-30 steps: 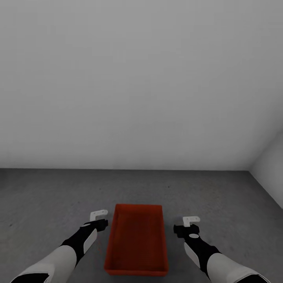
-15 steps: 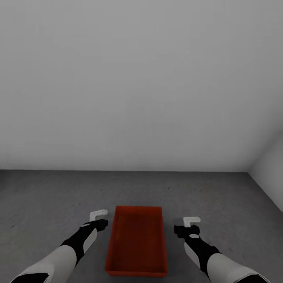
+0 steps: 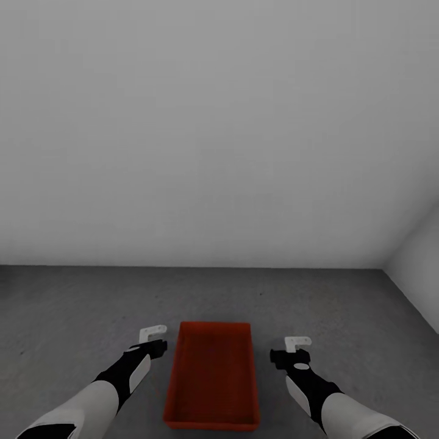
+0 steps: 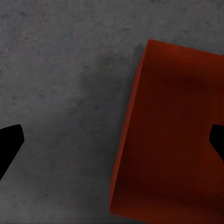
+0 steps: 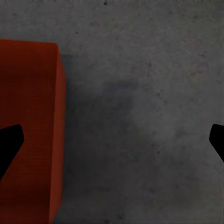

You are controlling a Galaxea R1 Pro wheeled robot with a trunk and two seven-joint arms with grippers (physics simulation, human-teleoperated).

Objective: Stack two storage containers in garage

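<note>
My left hand (image 3: 160,340) and right hand (image 3: 286,349) hang spread wide and empty, low in the frame, on either side of the red bin (image 3: 213,373). It sits on the rough grey concrete floor (image 3: 73,305), before a bare pale wall (image 3: 219,134).

Red-orange open-top plastic bin (image 3: 212,373) sits slightly lower between the arms than 1 s ago. Wall-floor edge dropped too, so camera shift.

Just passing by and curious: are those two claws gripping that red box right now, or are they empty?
Left gripper: open, empty, beside the storage container, not touching it.
Right gripper: open, empty, on the container's other side.
</note>
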